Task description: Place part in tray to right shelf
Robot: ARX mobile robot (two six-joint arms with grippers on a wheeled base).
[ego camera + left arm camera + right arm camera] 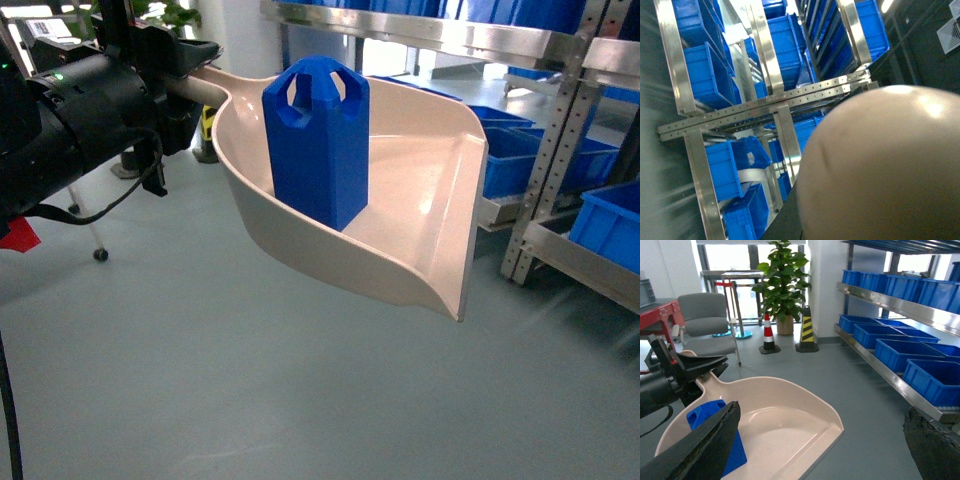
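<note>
The bright-blue part (315,140) stands upright in the beige-pink tray (425,215), which hangs in the air above the grey floor. My left gripper (188,72) is shut on the tray's long handle at the upper left. In the right wrist view the tray (790,412) lies below and left, and the part (702,416) is half hidden behind a finger. My right gripper (821,412) is open and holds nothing. The steel shelf (560,45) rises at the right. The left wrist view shows the tray's underside (885,165) only at the lower right.
Blue crates (912,350) line the steel shelf rails (890,302) on the right. A potted plant (782,285), two traffic cones (807,330), a grey chair (705,325) and a red table (657,315) stand at the back. Rack uprights (765,107) with blue crates fill the left wrist view.
</note>
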